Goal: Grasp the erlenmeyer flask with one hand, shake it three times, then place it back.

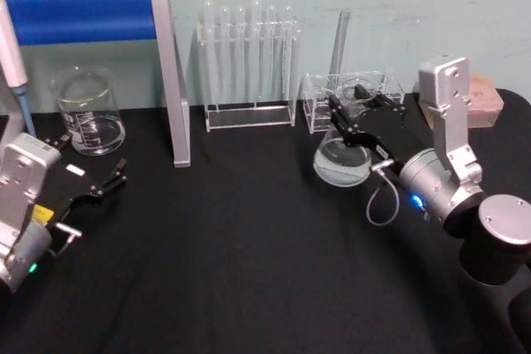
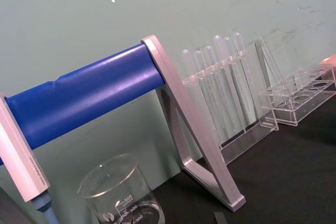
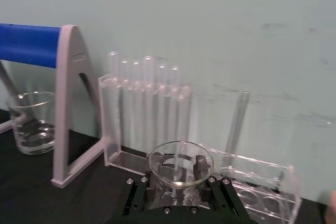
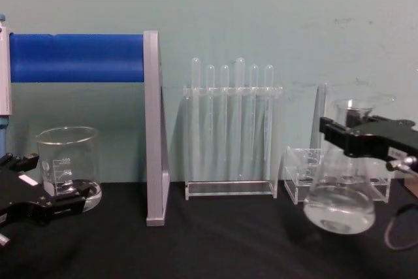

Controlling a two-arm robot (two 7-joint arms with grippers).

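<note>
The erlenmeyer flask (image 1: 342, 162) is clear glass with a little liquid in its wide base. It hangs tilted at the right of the black table, in front of a small acrylic rack. My right gripper (image 1: 358, 109), black on a silver wrist with a blue light, is shut on the flask's neck just below the rim. The chest view shows its jaws (image 4: 356, 136) clamped on the neck above the flask body (image 4: 339, 208). In the right wrist view I look down on the flask's rim (image 3: 180, 157). My left gripper (image 1: 87, 162) rests open near the left edge, holding nothing.
A glass beaker (image 1: 87, 113) stands at the back left beside a grey stand with a blue bar (image 1: 170, 80). A rack of test tubes (image 1: 249, 64) is at the back centre, and the small acrylic rack (image 1: 315, 104) is behind the flask. A pink box (image 1: 485, 105) lies far right.
</note>
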